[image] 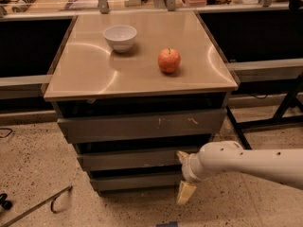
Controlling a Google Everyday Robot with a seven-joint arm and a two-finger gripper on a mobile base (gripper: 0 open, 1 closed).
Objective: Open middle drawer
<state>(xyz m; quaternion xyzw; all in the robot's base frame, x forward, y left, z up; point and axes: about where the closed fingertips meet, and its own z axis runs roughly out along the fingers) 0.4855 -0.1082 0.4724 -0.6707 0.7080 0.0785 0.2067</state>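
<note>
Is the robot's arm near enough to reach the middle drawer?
Probably yes: the end effector is right at the right front corner of the middle drawer, and nothing stands between them.
</note>
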